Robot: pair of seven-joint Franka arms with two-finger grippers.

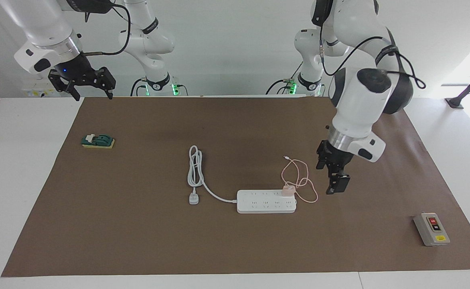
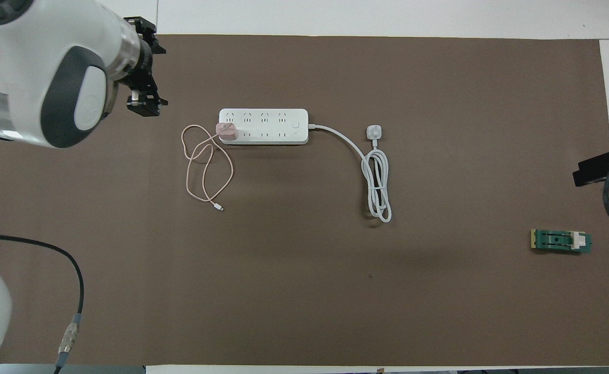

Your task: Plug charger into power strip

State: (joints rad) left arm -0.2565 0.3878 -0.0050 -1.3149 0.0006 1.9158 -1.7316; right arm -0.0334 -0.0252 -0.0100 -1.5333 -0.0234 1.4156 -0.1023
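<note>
Pale-pink charger (image 1: 288, 190) w/ pink cable (image 2: 206, 166); white power strip (image 1: 266, 201), white cord. Brown mat (image 1: 235, 241), white desk. Grey switch box (image 1: 431, 228), red/black btns, yellow label. Green block (image 1: 98, 141).

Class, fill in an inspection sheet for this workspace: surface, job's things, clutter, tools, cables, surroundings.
Surface: brown mat on a white table.
Job's things: charger seated on the power strip, at the strip's end toward the left arm.
Clutter: grey button box; green block.
Tools: left tool raised beside the strip, holding nothing; right tool waits, open.
Cables: pink cable looped; white cord coiled, its plug loose.
Surroundings: more robot arms behind the table.
</note>
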